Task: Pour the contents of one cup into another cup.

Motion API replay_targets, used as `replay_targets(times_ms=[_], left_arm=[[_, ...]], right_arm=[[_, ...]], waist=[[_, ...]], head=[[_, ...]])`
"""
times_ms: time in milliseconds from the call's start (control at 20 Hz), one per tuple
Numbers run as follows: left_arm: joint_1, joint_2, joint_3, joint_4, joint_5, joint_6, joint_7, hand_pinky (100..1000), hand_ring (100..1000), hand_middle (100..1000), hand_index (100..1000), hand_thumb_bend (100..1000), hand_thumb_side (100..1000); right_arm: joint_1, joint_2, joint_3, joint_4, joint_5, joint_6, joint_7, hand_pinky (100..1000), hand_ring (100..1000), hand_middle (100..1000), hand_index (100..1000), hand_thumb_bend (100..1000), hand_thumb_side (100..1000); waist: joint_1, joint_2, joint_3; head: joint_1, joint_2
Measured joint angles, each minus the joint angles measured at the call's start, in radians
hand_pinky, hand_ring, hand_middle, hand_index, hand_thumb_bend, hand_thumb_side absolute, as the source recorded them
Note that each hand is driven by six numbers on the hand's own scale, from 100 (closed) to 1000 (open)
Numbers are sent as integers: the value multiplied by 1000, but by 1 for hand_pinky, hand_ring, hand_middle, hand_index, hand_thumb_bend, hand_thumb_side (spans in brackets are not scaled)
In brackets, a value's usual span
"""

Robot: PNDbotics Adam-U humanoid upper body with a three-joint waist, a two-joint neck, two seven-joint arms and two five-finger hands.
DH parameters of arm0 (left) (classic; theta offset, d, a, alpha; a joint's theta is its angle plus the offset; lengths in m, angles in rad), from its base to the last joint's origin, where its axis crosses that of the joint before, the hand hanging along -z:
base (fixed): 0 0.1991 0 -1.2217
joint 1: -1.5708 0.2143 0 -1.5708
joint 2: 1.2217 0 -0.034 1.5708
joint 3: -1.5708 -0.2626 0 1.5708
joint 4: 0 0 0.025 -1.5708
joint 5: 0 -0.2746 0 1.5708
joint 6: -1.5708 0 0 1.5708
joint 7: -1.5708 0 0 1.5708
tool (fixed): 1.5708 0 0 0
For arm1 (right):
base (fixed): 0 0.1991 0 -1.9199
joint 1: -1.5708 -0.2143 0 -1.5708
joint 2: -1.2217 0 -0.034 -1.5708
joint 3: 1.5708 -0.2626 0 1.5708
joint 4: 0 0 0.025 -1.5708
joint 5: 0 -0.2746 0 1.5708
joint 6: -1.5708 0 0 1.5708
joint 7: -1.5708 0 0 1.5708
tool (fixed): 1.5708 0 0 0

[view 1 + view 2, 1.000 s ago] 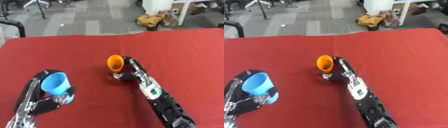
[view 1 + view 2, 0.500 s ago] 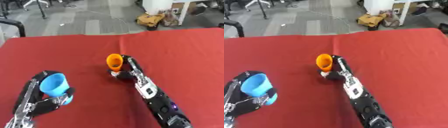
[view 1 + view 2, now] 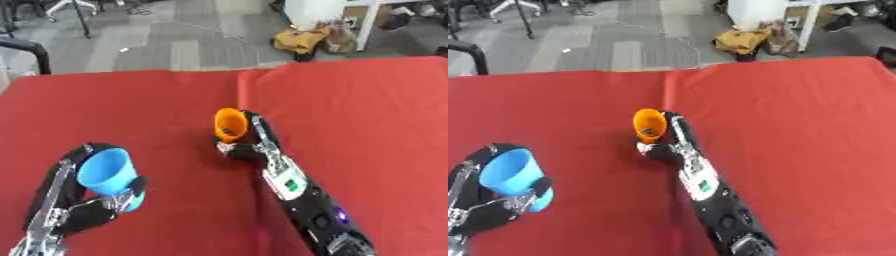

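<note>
Orange cup (image 3: pixel 229 125) sits mid-table on the red cloth (image 3: pixel 376 110), tilted, with the right hand (image 3: pixel 254 145) and its fingers curled round it. Left hand (image 3: pixel 92 207), lower left, fingers wrapped round the blue cup (image 3: pixel 107 172), mouth facing the camera.

The lower part of the orange cup (image 3: pixel 229 125) is hidden behind the right robot hand (image 3: pixel 250 146). The base of the blue cup (image 3: pixel 107 173) is covered by the left robot hand (image 3: pixel 92 209), whose arm is cut off at the lower edge. Some small dark bits can be made out in the orange cup.
</note>
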Motion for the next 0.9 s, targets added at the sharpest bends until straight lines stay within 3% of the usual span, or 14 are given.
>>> replay_targets(times_ms=[450,850,900], left_arm=[[0,-7,0,0,1,0,-3,394,408,479,633,543,100],[0,-7,0,2,1,-2,-5,395,407,479,633,538,100],[0,-7,0,4,1,-2,-6,395,407,479,633,538,100]], right_arm=[[5,19,0,-5,0,-5,-2,694,541,487,527,255,100],[9,19,0,-17,0,-4,-13,688,516,452,498,236,100],[10,19,0,-21,0,-3,-16,690,520,452,497,267,100]], waist=[[0,0,1],[-1,0,1],[-1,0,1]], head=[[-2,-2],[-6,-2],[-6,-3]])
